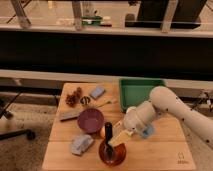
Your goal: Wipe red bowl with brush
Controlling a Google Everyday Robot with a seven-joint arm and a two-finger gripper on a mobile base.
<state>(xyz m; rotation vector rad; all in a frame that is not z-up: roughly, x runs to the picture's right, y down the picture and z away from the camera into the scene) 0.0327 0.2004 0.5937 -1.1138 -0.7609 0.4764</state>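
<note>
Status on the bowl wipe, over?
Gripper above red bowl, shut on brush. Brush upright, head down in bowl. Purple bowl and grey cloth close by, neither blocking.

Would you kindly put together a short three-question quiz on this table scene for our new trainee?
1. True or false: the brush lies flat on the table.
2. The gripper hangs over the right rim of which thing? A) green tray B) red bowl C) grey bar
3. Name the soft thing just left of the red bowl in the picture.

Key
1. False: it stands up in the red bowl.
2. B.
3. The crumpled cloth.
</note>
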